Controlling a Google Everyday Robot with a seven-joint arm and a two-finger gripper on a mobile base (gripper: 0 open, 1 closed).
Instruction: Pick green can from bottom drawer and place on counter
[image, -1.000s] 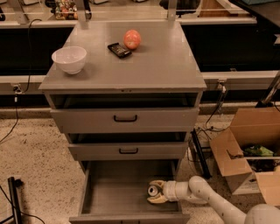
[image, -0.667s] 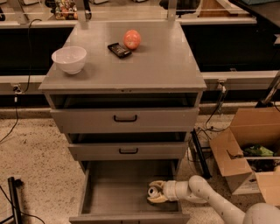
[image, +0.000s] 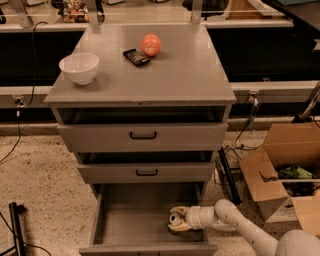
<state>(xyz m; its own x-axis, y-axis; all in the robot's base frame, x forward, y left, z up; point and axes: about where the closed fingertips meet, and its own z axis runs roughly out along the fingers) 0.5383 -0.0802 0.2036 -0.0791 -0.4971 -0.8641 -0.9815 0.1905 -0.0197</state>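
The bottom drawer is pulled open, showing its flat grey floor. My gripper reaches into it from the right, at the drawer's right front part. Its pale fingers sit above and below the green can, which lies on its side with the silver top facing left. Its dark body is mostly hidden by the fingers. The can rests low on the drawer floor. The counter is the grey top of the cabinet, above.
On the counter stand a white bowl at the left, a black handset and a red-orange fruit at the back. The two upper drawers are slightly open. An open cardboard box stands on the floor at the right.
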